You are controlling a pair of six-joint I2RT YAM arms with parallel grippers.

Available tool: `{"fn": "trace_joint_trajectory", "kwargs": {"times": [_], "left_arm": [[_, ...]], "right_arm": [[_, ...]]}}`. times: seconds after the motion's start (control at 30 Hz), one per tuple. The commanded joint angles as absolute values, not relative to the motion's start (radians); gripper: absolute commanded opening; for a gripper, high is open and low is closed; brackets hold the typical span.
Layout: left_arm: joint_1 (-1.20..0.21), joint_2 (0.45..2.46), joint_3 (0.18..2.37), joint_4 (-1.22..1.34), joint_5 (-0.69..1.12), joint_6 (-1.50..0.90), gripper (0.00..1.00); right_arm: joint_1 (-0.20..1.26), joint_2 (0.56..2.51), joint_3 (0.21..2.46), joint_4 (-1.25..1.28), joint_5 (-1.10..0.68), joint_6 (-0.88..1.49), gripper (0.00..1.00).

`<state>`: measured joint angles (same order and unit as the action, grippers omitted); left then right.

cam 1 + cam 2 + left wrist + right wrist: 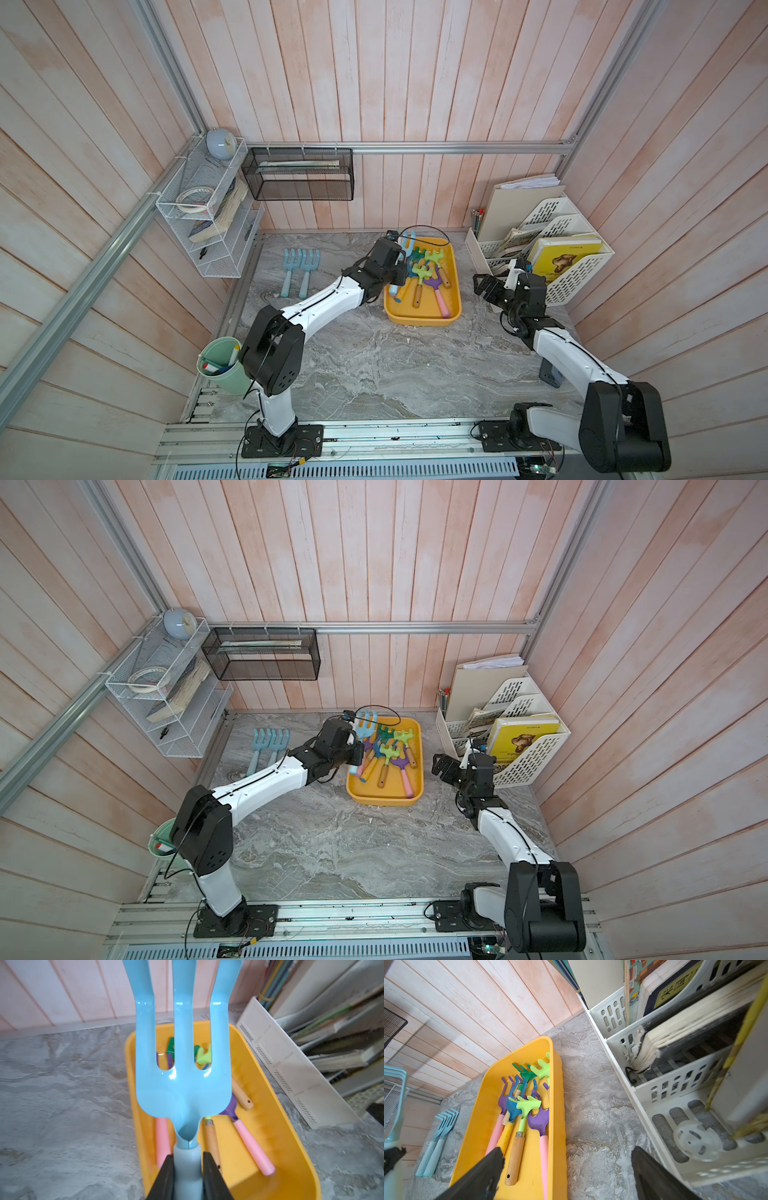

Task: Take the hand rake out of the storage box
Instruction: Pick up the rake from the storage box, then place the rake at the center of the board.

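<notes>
Left end effector (188, 1154) gripping glossy three-pronged hand rake (182, 1093), yellow storage box (278, 1130)

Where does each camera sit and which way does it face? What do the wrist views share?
Top views: high above the robot's side, looking down on the table; left arm and right arm show.
Left wrist: behind the left gripper, looking along the held blue rake over the storage box; its fingers show.
Right wrist: behind the open right gripper, facing the table between storage box and file rack; its fingers show.
Shared: both wrist views show the storage box.
</notes>
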<state>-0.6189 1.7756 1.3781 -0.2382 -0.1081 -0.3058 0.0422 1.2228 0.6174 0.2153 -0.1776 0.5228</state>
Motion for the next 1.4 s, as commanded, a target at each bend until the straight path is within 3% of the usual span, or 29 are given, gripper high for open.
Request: {"fn": "trace_joint_trajectory", "kwargs": {"times": [0.0, 0.37, 0.97, 1.13, 1.37], "left_arm": [[-0.551, 1.725, 1.272, -0.177, -0.086, -0.286, 0.14], [-0.285, 1.748, 1.105, -0.140, -0.054, -0.211, 0.15], [-0.185, 1.880, 1.154, -0.179, -0.024, -0.143, 0.18], [-0.176, 1.934, 1.230, -0.281, -0.093, -0.133, 0.18], [-0.152, 2.007, 1.301, -0.326, -0.054, -0.130, 0.19]], "right_arm": [[0.037, 1.227, 0.602, 0.233, -0.178, 0.520, 0.98], [0.037, 1.239, 0.601, 0.236, -0.172, 0.517, 0.98], [0.037, 1.275, 0.611, 0.234, -0.152, 0.500, 0.98], [0.037, 1.280, 0.614, 0.232, -0.153, 0.500, 0.98], [0.037, 1.279, 0.611, 0.235, -0.152, 0.500, 0.98]]}}
